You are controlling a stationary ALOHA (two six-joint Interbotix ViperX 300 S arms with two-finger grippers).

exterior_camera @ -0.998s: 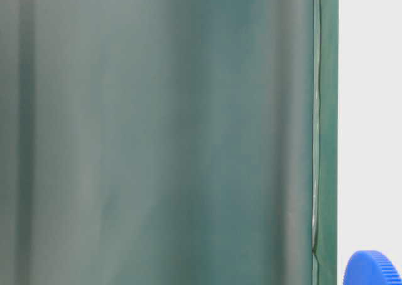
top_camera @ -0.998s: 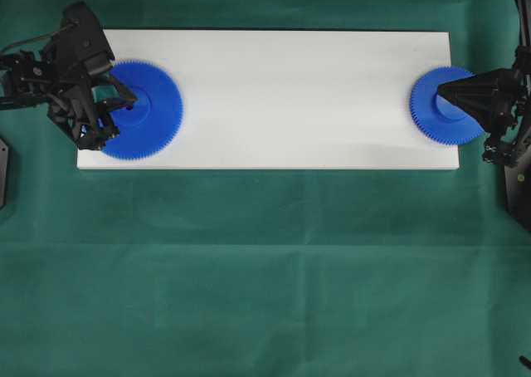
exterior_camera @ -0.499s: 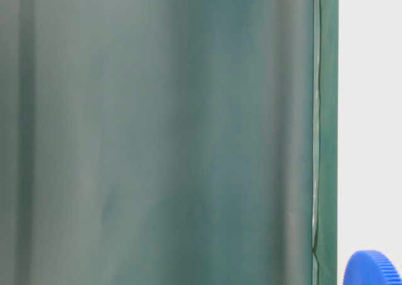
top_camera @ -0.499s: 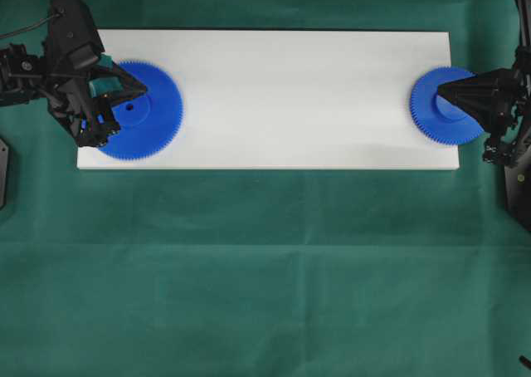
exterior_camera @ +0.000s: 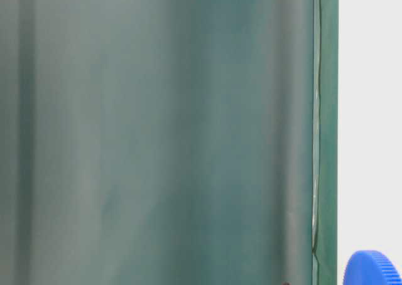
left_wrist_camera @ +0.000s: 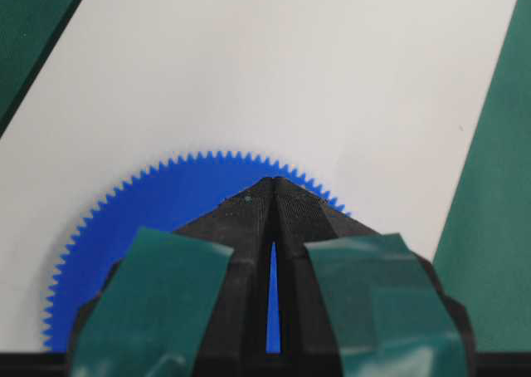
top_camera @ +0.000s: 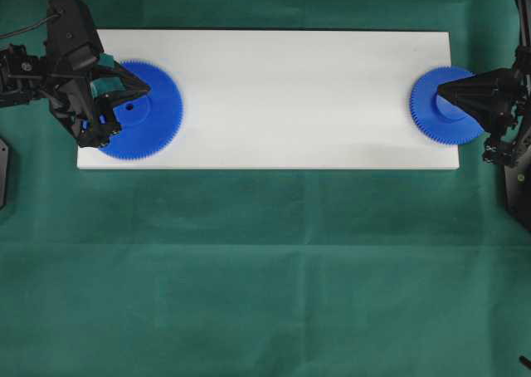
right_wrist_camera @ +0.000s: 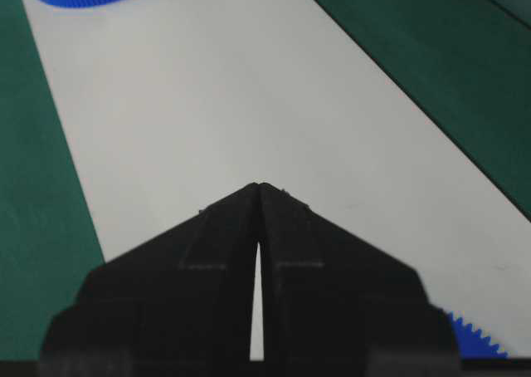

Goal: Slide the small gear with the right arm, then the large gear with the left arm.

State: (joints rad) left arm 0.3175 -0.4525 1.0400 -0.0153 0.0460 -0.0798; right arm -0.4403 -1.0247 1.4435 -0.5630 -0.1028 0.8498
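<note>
A green cloth (top_camera: 265, 277) covers the counter, and a long white board (top_camera: 282, 95) lies on it toward the far edge, its long sides parallel to that edge. The large gear (top_camera: 153, 115) lies flat at the board's left end, its teeth close to the left short edge and near the board's front edge. The small gear (top_camera: 431, 115) lies flat at the right end, overhanging the right short edge a little.

Between the two gears the white board is bare along its whole middle stretch. The green cloth on the near side of the board is open as well.

The left hand (top_camera: 143, 89), with teal tape patches, points over the large gear's hub region from the left; in the left wrist view its fingers (left_wrist_camera: 249, 219) meet at the tip with only a thin slit behind, clenched on nothing. The right hand (top_camera: 441, 86) points over the small gear's hub from the right; in the right wrist view it is part open and empty, and a few teeth of the small gear peek out beside it at the board's edge.

In the table-level view a green backdrop (exterior_camera: 157, 134) rises behind the counter, and a blue gear's toothed rim stands out against the white board; which gear it is cannot be told.
</note>
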